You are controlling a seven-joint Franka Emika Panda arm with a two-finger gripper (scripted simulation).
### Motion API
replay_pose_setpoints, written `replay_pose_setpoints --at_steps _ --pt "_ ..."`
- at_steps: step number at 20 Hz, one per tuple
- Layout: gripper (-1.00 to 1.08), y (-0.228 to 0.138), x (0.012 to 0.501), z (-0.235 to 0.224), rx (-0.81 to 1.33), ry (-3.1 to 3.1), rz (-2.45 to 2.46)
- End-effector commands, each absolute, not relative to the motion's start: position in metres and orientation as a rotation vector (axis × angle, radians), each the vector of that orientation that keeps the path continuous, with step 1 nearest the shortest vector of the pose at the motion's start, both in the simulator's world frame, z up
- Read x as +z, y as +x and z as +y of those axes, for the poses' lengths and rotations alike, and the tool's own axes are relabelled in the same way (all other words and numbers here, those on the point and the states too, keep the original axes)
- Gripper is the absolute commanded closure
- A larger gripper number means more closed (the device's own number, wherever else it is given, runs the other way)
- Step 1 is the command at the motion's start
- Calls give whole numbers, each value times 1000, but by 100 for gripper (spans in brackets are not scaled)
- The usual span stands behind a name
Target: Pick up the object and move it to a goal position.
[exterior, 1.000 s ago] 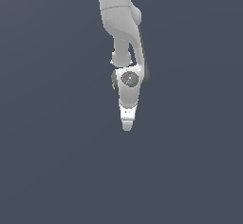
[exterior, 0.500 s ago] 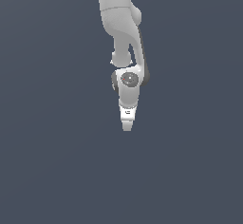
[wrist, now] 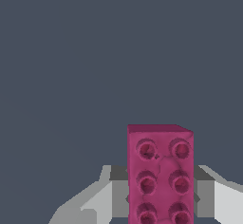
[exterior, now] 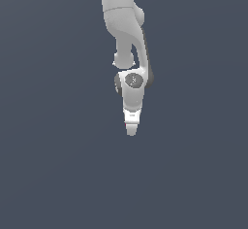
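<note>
Change: arm and gripper have shifted slightly right and down in the picture since the earlier exterior frames.
Gripper: clenched on the object, fingers pressing its two long sides.
Arm: hangs from the exterior view's top, wrist pointing down.
Object: magenta-red studded block between the fingers; long axis runs out along them; in the exterior view only a red sliver.
Background: plain grey-blue.

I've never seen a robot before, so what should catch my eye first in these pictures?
The magenta block with round studs stands out at the bottom of the wrist view, sitting between the tool's grey fingers. In the exterior view, the white arm hangs down against a plain grey backdrop, with the tool at its tip.
</note>
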State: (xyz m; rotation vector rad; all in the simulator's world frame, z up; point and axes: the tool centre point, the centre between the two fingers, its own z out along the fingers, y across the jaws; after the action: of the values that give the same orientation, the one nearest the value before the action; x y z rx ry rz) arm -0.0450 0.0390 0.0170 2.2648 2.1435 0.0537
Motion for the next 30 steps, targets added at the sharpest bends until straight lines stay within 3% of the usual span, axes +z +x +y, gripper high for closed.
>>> replay_pose_setpoints --at_steps 1,10,19,30 --pt "108 -34 22 45 98 2242 2139" --pt "108 33 63 85 382 2080 2094" --pt "108 104 150 144 748 1821 1991" --pt "108 140 260 202 1062 1539 1845"
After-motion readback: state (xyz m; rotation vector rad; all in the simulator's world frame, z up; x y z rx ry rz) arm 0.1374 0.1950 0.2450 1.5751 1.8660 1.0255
